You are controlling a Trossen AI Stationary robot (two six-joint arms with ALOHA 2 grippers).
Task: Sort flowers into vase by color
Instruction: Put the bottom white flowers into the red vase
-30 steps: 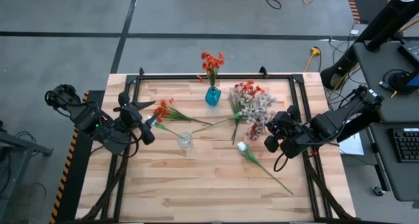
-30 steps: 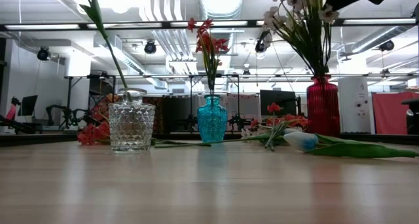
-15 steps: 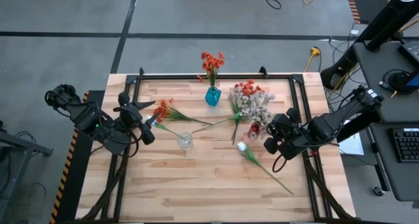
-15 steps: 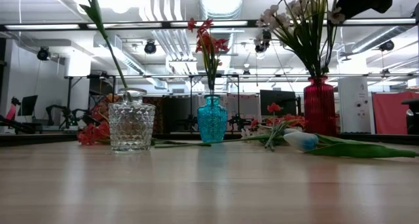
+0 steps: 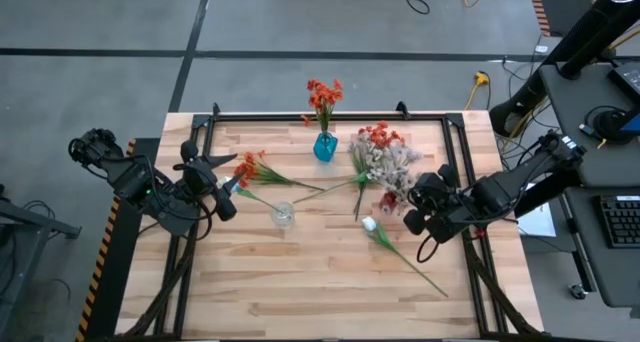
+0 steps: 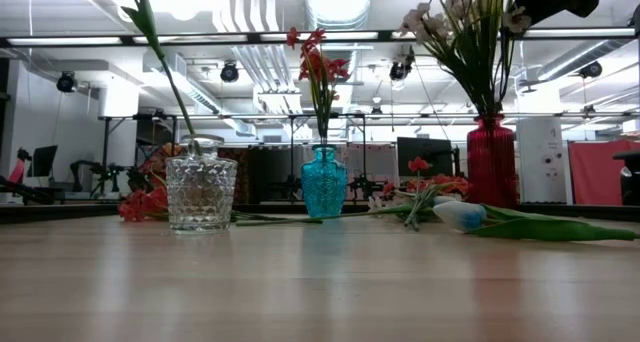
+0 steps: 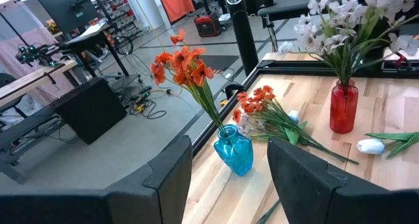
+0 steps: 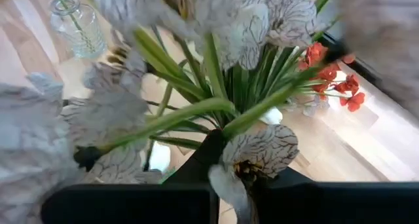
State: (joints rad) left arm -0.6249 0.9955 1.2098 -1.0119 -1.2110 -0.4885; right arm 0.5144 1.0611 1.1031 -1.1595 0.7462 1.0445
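Wooden desk [image 5: 300,272] near its right edge carries the right end effector [image 5: 412,210], clamped shut on pale flowers [image 5: 390,165] standing in the red vase [image 6: 489,162]; orange sprays [image 5: 252,168] and a white bud [image 5: 369,224] remain unsorted, left end effector [image 5: 232,187] waiting apart.

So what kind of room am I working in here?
Probably a robotics lab or open workshop: bare concrete floor around the wooden table, exposed ceiling ducts and lamps, and desks with monitors beyond it.
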